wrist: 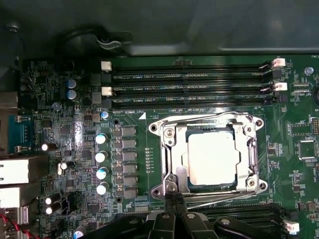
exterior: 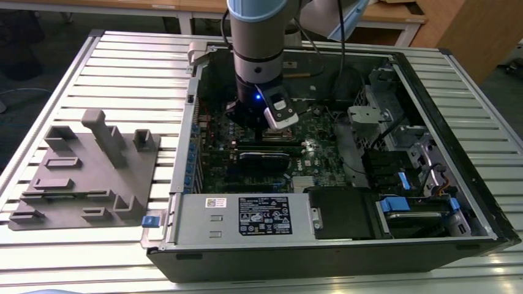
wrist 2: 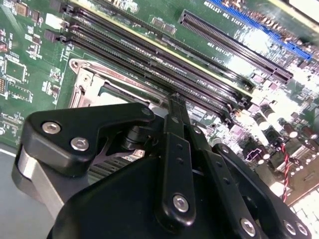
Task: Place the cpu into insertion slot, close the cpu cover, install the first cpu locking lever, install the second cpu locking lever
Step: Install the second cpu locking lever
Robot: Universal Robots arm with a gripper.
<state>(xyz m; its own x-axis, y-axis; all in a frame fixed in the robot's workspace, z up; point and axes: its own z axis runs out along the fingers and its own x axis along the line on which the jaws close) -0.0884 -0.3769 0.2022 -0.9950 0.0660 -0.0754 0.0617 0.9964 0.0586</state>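
Hand point(wrist: 174, 199) shut, empty, at socket edge | 1 cpu point(wrist: 211, 158) seated | 1 cpu cover point(wrist: 249, 149) down

Silver-grey cpu point(wrist: 212, 159), green motherboard point(wrist: 144, 119)

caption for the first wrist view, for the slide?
Claw at the edge of the closed cpu cover, cpu seated in the insertion slot on the green motherboard.

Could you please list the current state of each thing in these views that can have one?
cpu: seated flat in the insertion slot.
cpu cover: closed down around the cpu.
insertion slot: filled, its metal rim showing around the cover.
gripper: tips together, at the socket's edge beside a thin lever.
computer case: lying on its side, side panel off.
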